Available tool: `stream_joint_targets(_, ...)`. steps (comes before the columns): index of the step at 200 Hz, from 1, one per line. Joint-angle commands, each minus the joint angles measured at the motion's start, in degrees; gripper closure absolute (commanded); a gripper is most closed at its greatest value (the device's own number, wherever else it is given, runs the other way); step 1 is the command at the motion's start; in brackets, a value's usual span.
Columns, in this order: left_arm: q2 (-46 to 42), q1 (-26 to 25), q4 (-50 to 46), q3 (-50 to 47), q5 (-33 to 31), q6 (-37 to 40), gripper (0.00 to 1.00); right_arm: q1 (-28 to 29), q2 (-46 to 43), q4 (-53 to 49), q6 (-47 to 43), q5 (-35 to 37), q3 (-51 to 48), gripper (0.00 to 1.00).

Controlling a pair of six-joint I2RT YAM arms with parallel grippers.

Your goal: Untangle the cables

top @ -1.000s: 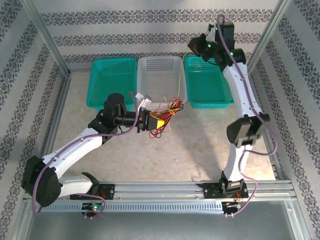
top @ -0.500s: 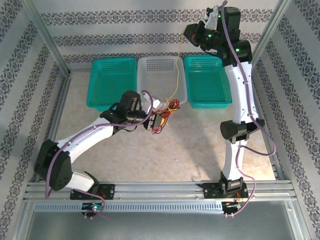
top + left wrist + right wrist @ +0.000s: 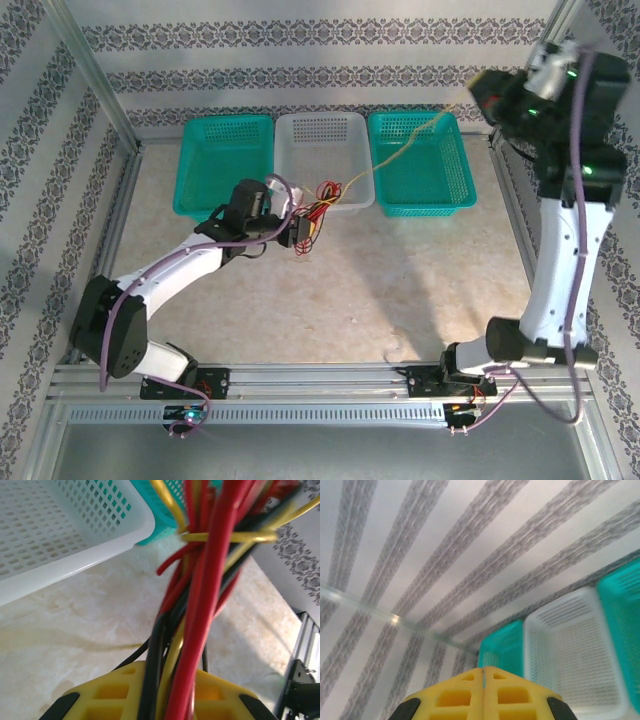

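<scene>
Left fingers: mine, clamped on the cables, just beside the white basket.
Right fingers: mine, pressed together, holding the yellow cable above the right teal basket.

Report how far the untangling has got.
Done: no cable freed yet. In hand: the left gripper clamps the bundle, while the right gripper, raised high, holds one yellow cable stretched taut from it. Left: red, black and other yellow cables are bunched together.

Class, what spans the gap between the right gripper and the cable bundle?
One yellow cable stretches across it, above the right teal basket, seen in the top external view.
</scene>
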Motion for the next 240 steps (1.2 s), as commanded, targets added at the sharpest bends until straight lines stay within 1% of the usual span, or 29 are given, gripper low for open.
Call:
stream_joint_targets(1, 0.5, 3.5, -9.5, -6.2, -1.1, -5.8, 1.00, -14.4, -6.6, 24.5, 10.9, -4.3, -8.1, 1.00)
stream_joint_targets(10, -0.1, 4.2, -8.2, -7.4, 0.2, -6.6, 1.00, -19.9, -8.1, 29.2, 15.0, -7.2, -12.6, 1.00)
stream_joint_targets(19, -0.6, 4.5, -7.7, -8.1, 0.8, -7.3, 1.00, -23.7, -9.2, 32.6, 18.4, -9.2, -16.1, 1.00)
stream_joint_targets(28, -1.2, 4.7, -8.6, -8.1, 0.8, -6.7, 1.00, -25.2, -9.7, 33.1, 19.1, -9.7, -17.6, 1.00)
stream_joint_targets(39, -1.6, 4.8, -10.5, -7.6, 0.1, -5.6, 1.00, -26.3, -10.3, 30.5, 16.5, -8.6, -17.9, 1.00)
stream_joint_targets(46, -2.1, 5.1, -11.9, -7.6, -0.6, -5.0, 1.00, -28.0, -10.8, 29.6, 15.7, -8.1, -18.3, 1.00)
stream_joint_targets(61, -3.4, 6.6, -13.8, -8.0, -2.0, -4.9, 1.00, -33.2, -11.3, 31.0, 17.7, -9.0, -19.5, 1.00)
stream_joint_targets(75, -4.3, 7.6, -15.9, -8.0, -3.2, -4.4, 1.00, -35.1, -11.0, 32.2, 19.4, -9.0, -19.5, 1.00)
stream_joint_targets(104, -5.1, 8.5, -21.0, -7.9, -10.8, -2.2, 1.00, -36.3, -10.2, 31.5, 19.2, -8.7, -17.5, 1.00)
stream_joint_targets(122, -4.1, 8.7, -21.1, -8.6, -12.7, -2.1, 1.00, -36.2, -10.3, 31.2, 19.0, -8.5, -17.0, 1.00)
stream_joint_targets(135, -3.6, 8.6, -19.3, -9.0, -11.0, -2.9, 1.00, -36.0, -10.4, 31.1, 18.8, -8.6, -16.9, 1.00)
stream_joint_targets(149, -4.3, 7.5, -16.3, -9.4, -8.9, -4.0, 1.00, -34.4, -10.5, 30.9, 18.5, -8.8, -17.0, 1.00)
stream_joint_targets(166, -4.2, 4.7, -15.5, -7.6, -6.9, -3.5, 1.00, -31.7, -11.5, 30.2, 16.9, -8.9, -17.5, 1.00)
stream_joint_targets(201, -3.5, -2.2, -17.2, -3.0, -3.9, -2.3, 1.00, -26.1, -13.7, 26.3, 12.2, -8.6, -19.0, 1.00)
stream_joint_targets(209, -2.9, -3.7, -17.2, -2.4, -3.6, -2.2, 0.92, -24.6, -14.2, 25.5, 11.1, -8.4, -19.4, 1.00)
stream_joint_targets(222, -2.3, -5.3, -16.1, -2.2, -3.2, -3.0, 0.73, -22.6, -14.8, 23.9, 9.4, -7.9, -20.1, 1.00)
stream_joint_targets(240, -2.4, -5.6, -13.3, -3.2, -4.4, -5.1, 0.54, -19.3, -15.9, 22.9, 7.6, -7.0, -21.7, 1.00)
